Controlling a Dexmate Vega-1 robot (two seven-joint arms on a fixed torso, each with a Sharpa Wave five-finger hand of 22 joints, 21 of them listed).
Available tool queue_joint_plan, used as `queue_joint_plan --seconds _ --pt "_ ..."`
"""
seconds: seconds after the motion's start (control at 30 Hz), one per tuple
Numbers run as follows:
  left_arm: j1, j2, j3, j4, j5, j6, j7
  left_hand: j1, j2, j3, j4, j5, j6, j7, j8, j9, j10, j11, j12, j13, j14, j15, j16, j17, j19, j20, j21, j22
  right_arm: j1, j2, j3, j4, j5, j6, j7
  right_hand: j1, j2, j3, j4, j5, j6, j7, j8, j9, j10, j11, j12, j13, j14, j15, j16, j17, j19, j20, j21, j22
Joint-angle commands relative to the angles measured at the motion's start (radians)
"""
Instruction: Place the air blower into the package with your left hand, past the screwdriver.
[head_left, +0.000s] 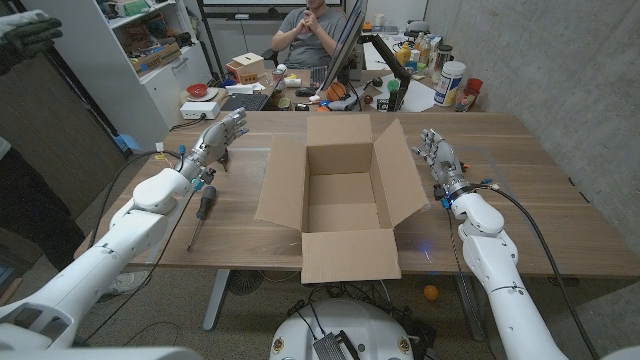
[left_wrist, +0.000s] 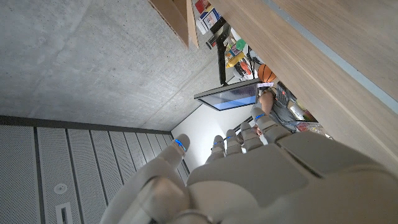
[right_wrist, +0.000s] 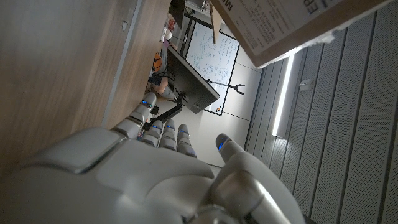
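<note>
An open cardboard box (head_left: 340, 200) stands mid-table with its flaps spread and nothing visible inside. A screwdriver (head_left: 204, 210) with a black handle lies to the box's left, close beside my left wrist, its thin shaft pointing at the table's front edge. My left hand (head_left: 222, 134) is over the table's far left part, beyond the screwdriver, fingers stretched out and apart, holding nothing. My right hand (head_left: 438, 153) is right of the box, fingers spread and empty. The left wrist view has my left hand (left_wrist: 261, 168) and a box flap (left_wrist: 180, 18). The right wrist view shows my right hand (right_wrist: 143, 180) below a printed flap (right_wrist: 292, 25).
A person (head_left: 310, 35) sits behind the table at a cluttered desk with a monitor. Bottles and a canister (head_left: 452, 84) stand past the far right corner. Cables run along both forearms. Bare wood (head_left: 540, 190) lies right of the box.
</note>
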Motion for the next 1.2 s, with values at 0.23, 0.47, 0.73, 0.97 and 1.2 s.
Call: queue_joint_plan --seconds 0.23,0.47,0.73,0.97,1.2 --pt "-0.052 0.114 -0.023 0.046 0.116 -0.035 -0.022 0.018 0.067 0.007 -0.009 0.006 -0.004 -0.007 -0.001 0.003 0.005 0.000 0.005 0.003 0.004 -0.009 0.001 0.000 -0.002 0.006 0.003 0.002 0.005 0.015 -0.005 -0.006 -0.030 -0.004 -0.013 -0.011 0.076 0.005 -0.003 -0.001 0.007 0.002 0.007 0.003 0.006 0.007 0.003 0.002 -0.007 -0.012 0.006 -0.001 0.005 -0.045 -0.007 0.002" --pt "-0.076 0.144 -0.030 0.061 0.152 -0.041 -0.026 0.021 0.067 0.009 -0.011 0.006 -0.009 -0.013 -0.003 0.003 0.006 -0.002 0.006 0.004 0.004 -0.010 0.000 0.000 -0.003 0.006 0.003 0.003 0.020 0.015 -0.015 0.004 -0.048 -0.002 -0.027 -0.012 0.076 0.005 -0.003 -0.001 0.007 0.001 0.007 0.003 0.007 0.009 0.004 0.002 -0.006 -0.012 0.006 -0.001 0.007 -0.046 -0.010 0.002" --pt "-0.120 0.194 -0.021 0.065 0.223 -0.026 -0.041 0.024 0.068 0.011 -0.010 0.007 -0.014 -0.020 -0.004 0.004 0.006 -0.006 0.005 0.005 0.002 -0.013 -0.002 0.001 -0.013 0.025 -0.001 0.003 0.050 0.006 -0.042 0.040 -0.086 0.009 -0.041 -0.013 0.077 0.006 -0.003 -0.001 0.008 0.002 0.007 0.003 0.008 0.008 0.004 0.002 -0.006 -0.012 0.006 -0.001 0.008 -0.046 -0.013 0.002" --pt "-0.164 0.245 -0.006 0.052 0.331 -0.015 -0.034 0.025 0.071 0.013 -0.006 0.007 -0.028 -0.023 -0.009 0.004 0.005 -0.008 0.004 0.007 -0.001 -0.013 -0.003 0.003 -0.013 0.028 0.000 0.003 0.070 0.008 -0.050 0.067 -0.088 0.024 -0.052 -0.013 0.077 0.006 -0.003 -0.001 0.009 0.001 0.007 0.003 0.008 0.009 0.004 0.002 -0.006 -0.012 0.006 -0.002 0.009 -0.046 -0.016 0.002" --pt "-0.216 0.268 0.015 0.039 0.421 -0.005 -0.043 0.015 0.067 0.007 0.019 0.008 -0.153 -0.025 -0.026 0.008 -0.029 -0.014 -0.006 0.012 -0.022 -0.023 -0.005 0.009 -0.024 0.018 -0.002 0.005 0.084 0.006 -0.051 0.086 -0.090 0.034 -0.066 -0.013 0.077 0.007 -0.003 -0.001 0.009 0.001 0.007 0.003 0.008 0.009 0.004 0.002 -0.006 -0.012 0.006 -0.002 0.010 -0.046 -0.019 0.002"
